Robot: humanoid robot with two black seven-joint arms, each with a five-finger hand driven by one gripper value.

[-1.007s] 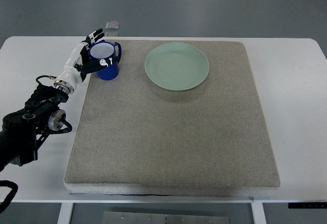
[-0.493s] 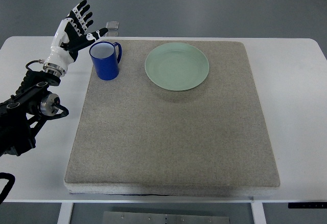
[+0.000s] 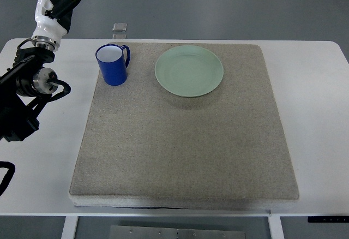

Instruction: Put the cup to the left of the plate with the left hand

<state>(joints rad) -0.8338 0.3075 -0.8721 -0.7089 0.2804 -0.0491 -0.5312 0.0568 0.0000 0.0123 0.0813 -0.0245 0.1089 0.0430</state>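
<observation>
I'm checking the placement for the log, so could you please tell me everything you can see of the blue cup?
The cup is a glossy dark blue mug with a white inside and one loop handle that points right, toward the plate. It stands upright on the grey mat, near its far left corner, left of the green plate and apart from it. It looks empty. Nothing touches it except the mat; the left hand is raised well clear, fingers spread.

On the grey mat [image 3: 180,141] you have only two obstacles, both near the far edge: the blue cup [image 3: 113,64] and the green plate [image 3: 188,70], apart with a gap between them. The near and right parts of the mat are free. The left hand [image 3: 54,1] hangs clear, beyond the desk [image 3: 316,86] corner.
</observation>
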